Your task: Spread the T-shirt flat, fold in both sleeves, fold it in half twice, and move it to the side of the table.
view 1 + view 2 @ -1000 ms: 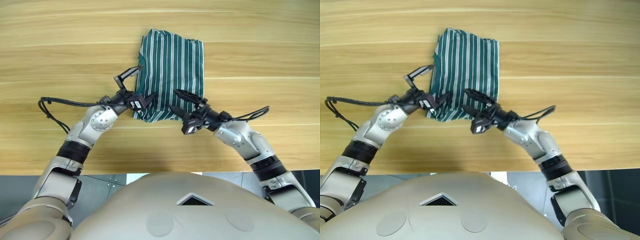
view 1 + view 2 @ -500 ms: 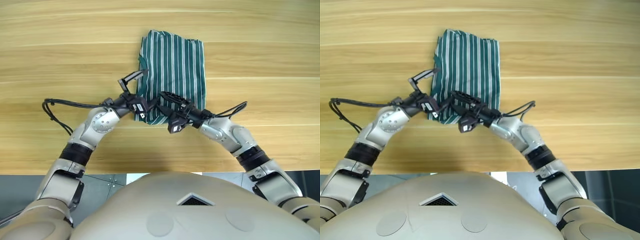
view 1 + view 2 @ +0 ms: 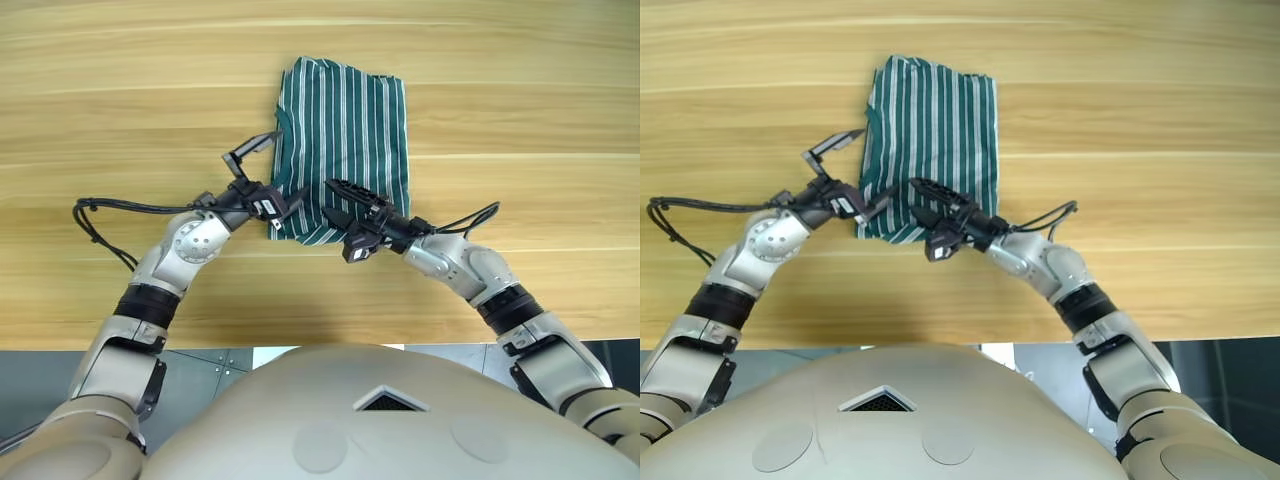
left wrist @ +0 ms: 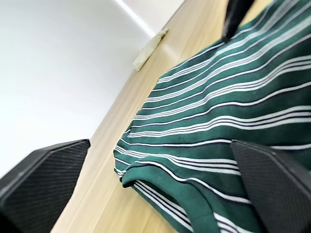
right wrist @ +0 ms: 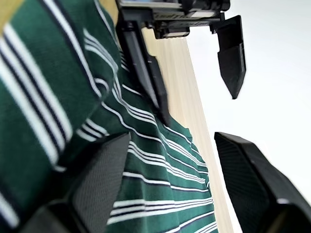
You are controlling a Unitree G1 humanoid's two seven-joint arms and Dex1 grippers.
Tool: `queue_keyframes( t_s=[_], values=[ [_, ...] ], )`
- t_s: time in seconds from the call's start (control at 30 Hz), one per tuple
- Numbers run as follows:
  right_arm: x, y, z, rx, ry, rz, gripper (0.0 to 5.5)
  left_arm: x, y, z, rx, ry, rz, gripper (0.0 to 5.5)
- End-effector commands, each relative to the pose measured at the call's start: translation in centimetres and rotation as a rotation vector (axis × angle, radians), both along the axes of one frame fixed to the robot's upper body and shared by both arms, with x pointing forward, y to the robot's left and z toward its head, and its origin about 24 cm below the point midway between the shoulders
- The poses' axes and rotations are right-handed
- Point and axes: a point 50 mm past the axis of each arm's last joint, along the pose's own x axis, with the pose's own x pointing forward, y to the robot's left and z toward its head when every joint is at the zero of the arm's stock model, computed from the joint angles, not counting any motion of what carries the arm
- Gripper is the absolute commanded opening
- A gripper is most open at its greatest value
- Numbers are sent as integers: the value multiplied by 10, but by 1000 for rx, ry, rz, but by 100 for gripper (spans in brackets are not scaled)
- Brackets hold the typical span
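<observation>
The green T-shirt (image 3: 345, 130) with white stripes lies folded into a narrow oblong on the wooden table (image 3: 520, 120). My left gripper (image 3: 286, 165) is open at the shirt's near left edge, one finger raised over the edge and the other down by the corner. In the left wrist view the striped cloth (image 4: 218, 111) lies between and beyond its two fingers (image 4: 43, 179). My right gripper (image 3: 332, 200) is open just above the shirt's near edge, close beside the left one. The right wrist view has the cloth (image 5: 29, 121) against its open fingers (image 5: 97, 184) and the left gripper (image 5: 146, 63) beyond.
Bare wood surrounds the shirt to the left, right and far side. A black cable (image 3: 100, 215) loops off my left forearm over the table. The table's near edge (image 3: 600, 342) runs just below my arms.
My right gripper has moved left along the shirt's near edge, from the middle to a little nearer the left gripper. The left gripper shifted slightly right, then back. The shirt stays put.
</observation>
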Motion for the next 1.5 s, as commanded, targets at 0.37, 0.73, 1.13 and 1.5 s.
queue_keyframes(
  t_s=[0.37, 0.73, 1.13, 1.5],
  values=[
    [28, -139, 123, 188, -350, -401, 321, -8, 101, 58, 239, -280, 421, 539],
    [-55, -131, 33, -354, 228, -120, 321, -83, 57, 2, 530, 264, -279, 539],
    [-44, -116, 15, -365, 267, -21, 321, -40, 65, -19, 656, 314, -336, 539],
    [-29, -105, 11, -334, 237, 7, 321, -54, 42, -28, 570, 355, -536, 539]
  ],
)
